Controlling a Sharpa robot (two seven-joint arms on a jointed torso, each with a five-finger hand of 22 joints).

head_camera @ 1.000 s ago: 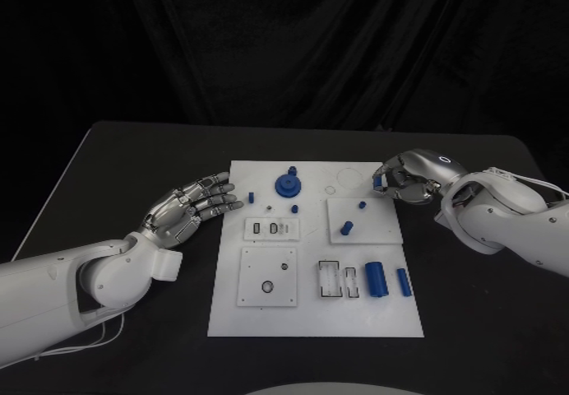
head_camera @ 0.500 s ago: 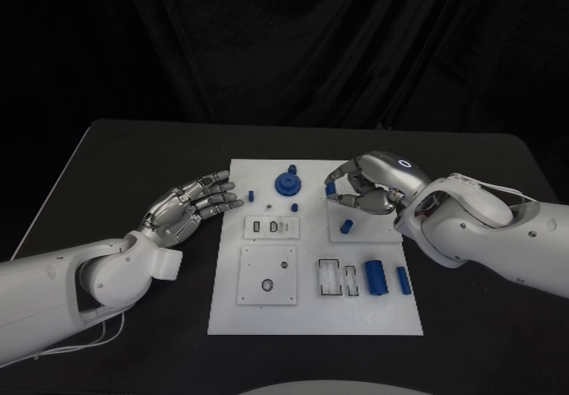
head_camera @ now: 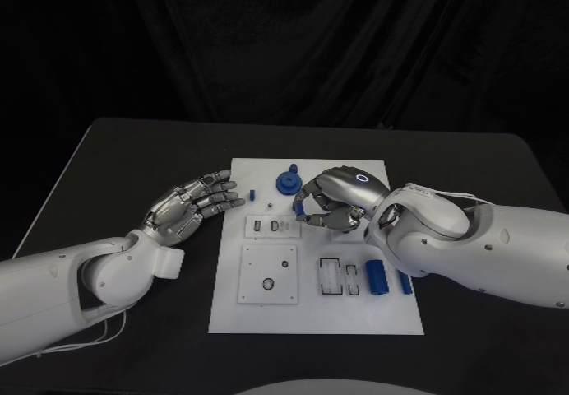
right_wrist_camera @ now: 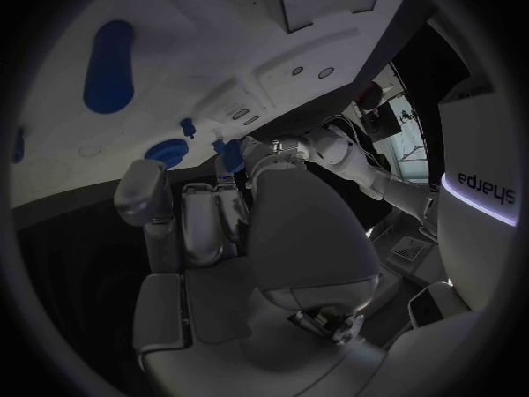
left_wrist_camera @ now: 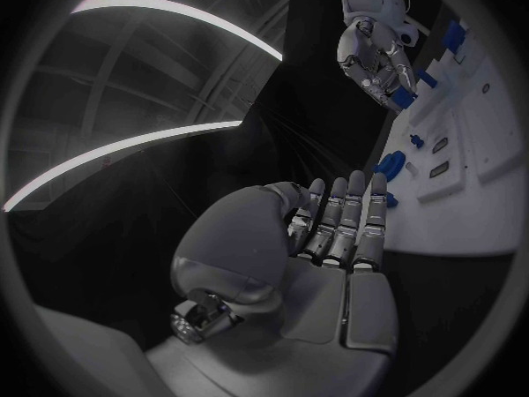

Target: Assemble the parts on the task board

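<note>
Head view: high on the robot, facing down at the table [head_camera: 131, 164] — whole task board [head_camera: 314, 317] in frame.
Left wrist view: close behind the left robot hand [left_wrist_camera: 320, 238], facing across the task board's edge [left_wrist_camera: 463, 229].
Right wrist view: close behind the right robot hand [right_wrist_camera: 220, 229], just over the task board [right_wrist_camera: 220, 26].
Shared: task board, all three views.

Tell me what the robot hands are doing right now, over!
Left hand open, beside the task board. Right hand over the board's middle, fingers curled at a small blue part; grip unclear. Nothing blocking.
</note>
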